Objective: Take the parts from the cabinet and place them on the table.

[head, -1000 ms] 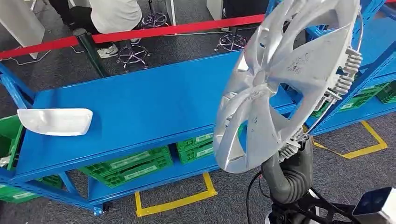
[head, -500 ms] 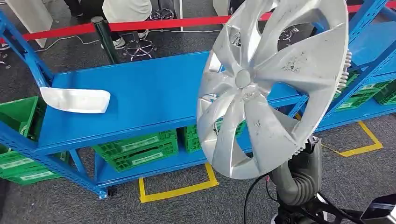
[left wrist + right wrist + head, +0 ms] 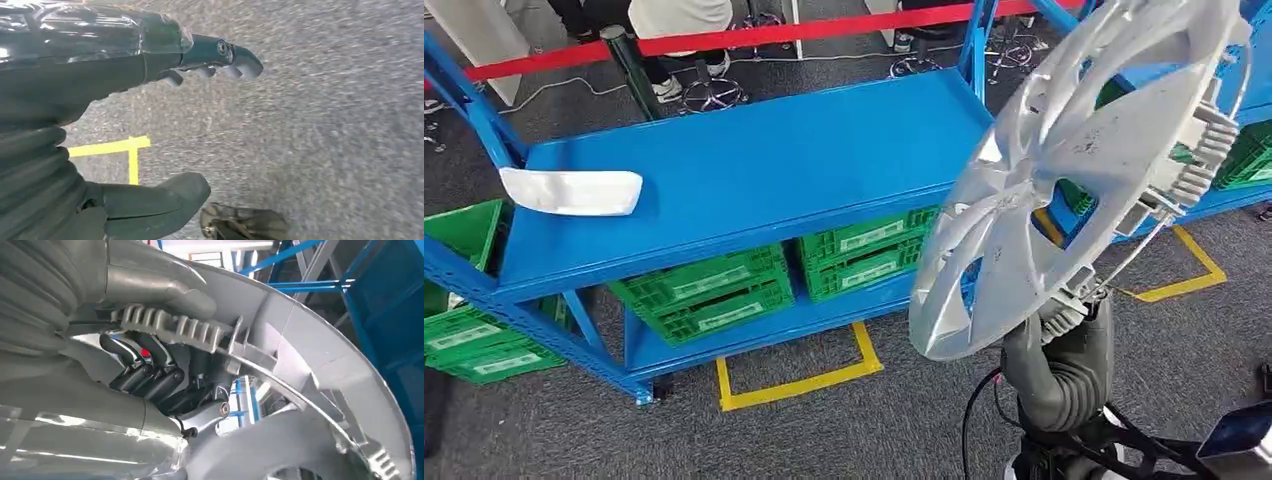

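Right hand (image 3: 150,375) grips hubcap (image 3: 1074,180) beside blue table (image 3: 754,170).

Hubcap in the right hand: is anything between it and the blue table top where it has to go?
Nothing visible blocks it. The hubcap, gripped by the right hand, hangs beside the blue table top, off its right end. That end is bare; the white part lies far off at the left end.

Pale labels on the green crates (image 3: 714,295) are too small to read
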